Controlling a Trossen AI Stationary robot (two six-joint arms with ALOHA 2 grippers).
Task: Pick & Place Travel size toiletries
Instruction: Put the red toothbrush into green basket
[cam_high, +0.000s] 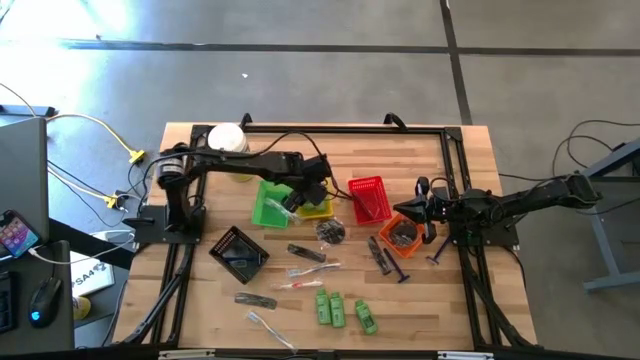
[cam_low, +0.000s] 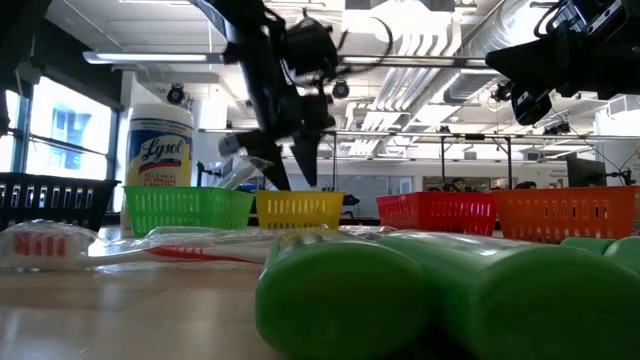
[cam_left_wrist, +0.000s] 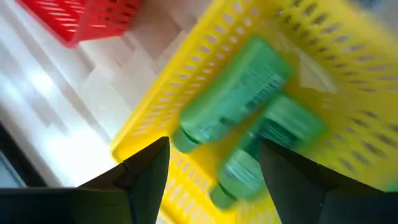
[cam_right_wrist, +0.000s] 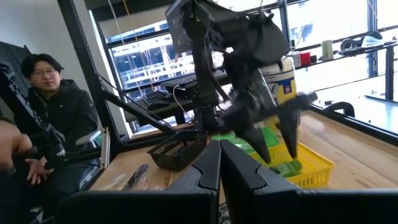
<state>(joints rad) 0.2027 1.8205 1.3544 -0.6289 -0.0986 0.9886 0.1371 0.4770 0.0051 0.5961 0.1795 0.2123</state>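
The left gripper (cam_left_wrist: 211, 171) is held partly open and empty. Directly beneath it, two green bottles (cam_left_wrist: 233, 106) are seen lying in the yellow basket (cam_left_wrist: 348, 134). The right gripper (cam_right_wrist: 219, 163) is kept pressed closed, nothing gripped, above the orange basket (cam_high: 403, 232).

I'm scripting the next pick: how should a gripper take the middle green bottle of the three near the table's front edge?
From straight above, across the narrow middle of the middle green bottle. It lies flat beside its neighbours with small gaps, so the fingers should drop into those gaps along its long sides.
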